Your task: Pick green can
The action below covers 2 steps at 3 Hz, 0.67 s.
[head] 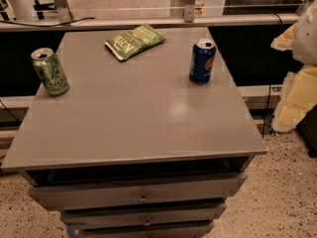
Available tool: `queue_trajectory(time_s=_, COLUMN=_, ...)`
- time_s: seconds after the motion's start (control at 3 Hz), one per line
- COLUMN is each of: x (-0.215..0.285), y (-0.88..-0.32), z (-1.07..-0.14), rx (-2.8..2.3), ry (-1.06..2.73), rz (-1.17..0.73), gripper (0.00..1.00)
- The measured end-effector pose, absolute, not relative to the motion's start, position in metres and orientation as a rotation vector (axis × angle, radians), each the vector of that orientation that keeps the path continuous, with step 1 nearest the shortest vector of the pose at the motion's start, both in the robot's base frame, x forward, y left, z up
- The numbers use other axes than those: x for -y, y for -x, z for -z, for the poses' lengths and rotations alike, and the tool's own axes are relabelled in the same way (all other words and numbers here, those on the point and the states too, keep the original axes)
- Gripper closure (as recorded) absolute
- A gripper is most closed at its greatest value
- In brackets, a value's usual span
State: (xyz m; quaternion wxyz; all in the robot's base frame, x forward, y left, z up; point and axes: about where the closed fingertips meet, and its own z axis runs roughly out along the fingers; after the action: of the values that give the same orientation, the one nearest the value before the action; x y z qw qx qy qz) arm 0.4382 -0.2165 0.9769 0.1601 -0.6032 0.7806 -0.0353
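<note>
The green can [50,71] is light green with dark scribbled markings and a silver top. It stands upright at the left edge of the grey table top [133,113], towards the back. My gripper [296,90] shows as pale white and cream shapes at the right edge of the view. It is off the table, to the right of it and far from the green can. It holds nothing that I can see.
A blue soda can [202,61] stands upright at the back right of the table. A flat green chip bag [134,40] lies at the back middle. The table has drawers [142,197] at the front. A rail and a dark gap run behind it.
</note>
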Motion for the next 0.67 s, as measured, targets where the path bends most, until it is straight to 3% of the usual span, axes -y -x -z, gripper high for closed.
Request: queue_trajectory(time_s=0.67, x=0.2169, y=-0.4438, z=-0.9774, rx=-2.216, ry=1.661, rz=0.006, gripper=0.0)
